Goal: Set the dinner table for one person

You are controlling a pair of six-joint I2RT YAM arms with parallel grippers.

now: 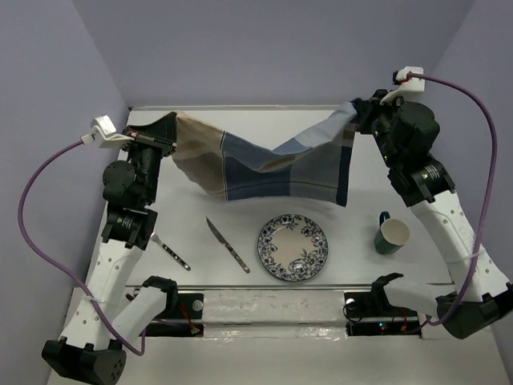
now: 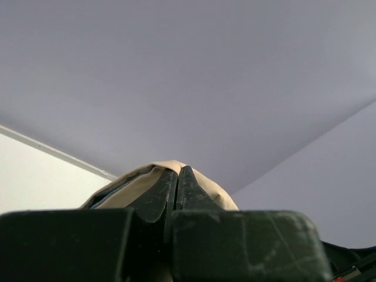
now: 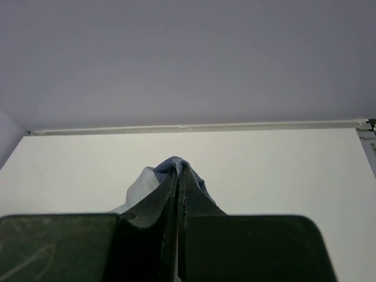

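Only overhead shows blue-and-beige striped cloth placemat sagging between my grippers, large matte white surface below them. Wrist views: left gripper clamped on beige corner, right gripper on blue corner.

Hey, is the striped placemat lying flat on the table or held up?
Held up: left gripper and right gripper each pinch one end, and the placemat sags between them.

Right gripper clamped on blue placemat fold; white dinner table beyond
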